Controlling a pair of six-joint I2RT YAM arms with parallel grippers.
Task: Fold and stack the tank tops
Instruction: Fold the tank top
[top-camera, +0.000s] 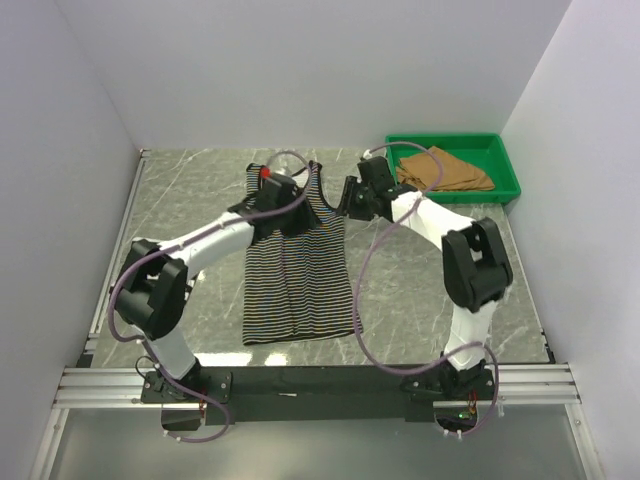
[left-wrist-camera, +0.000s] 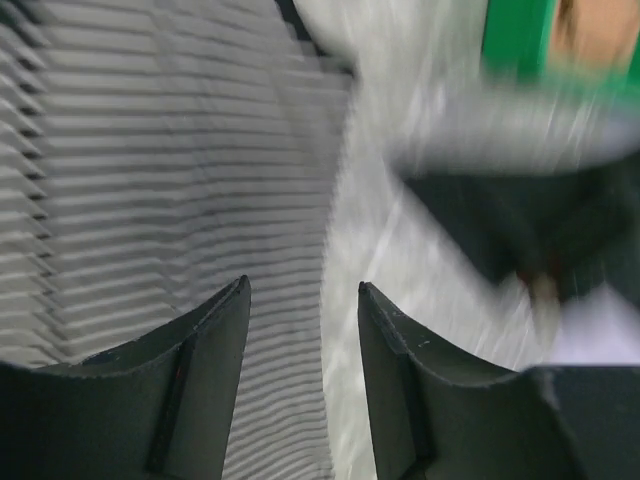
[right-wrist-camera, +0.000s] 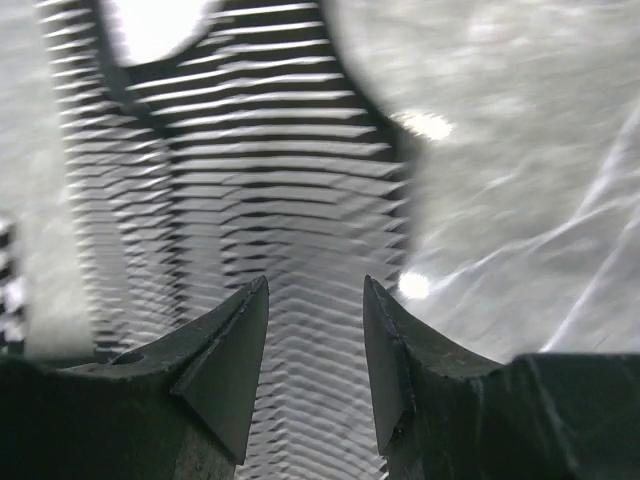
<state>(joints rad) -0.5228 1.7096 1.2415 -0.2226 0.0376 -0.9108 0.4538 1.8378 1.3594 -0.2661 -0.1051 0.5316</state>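
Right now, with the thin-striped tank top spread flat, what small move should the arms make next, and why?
Probably lower both grippers onto the top's right edge and pinch it. The thin-striped tank top lies flat and unfolded; the left gripper and right gripper hover open above it, holding nothing.

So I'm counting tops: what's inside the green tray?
A tan-brown top lies bunched in the green tray. Whether another lies beneath is hidden by the cloth.
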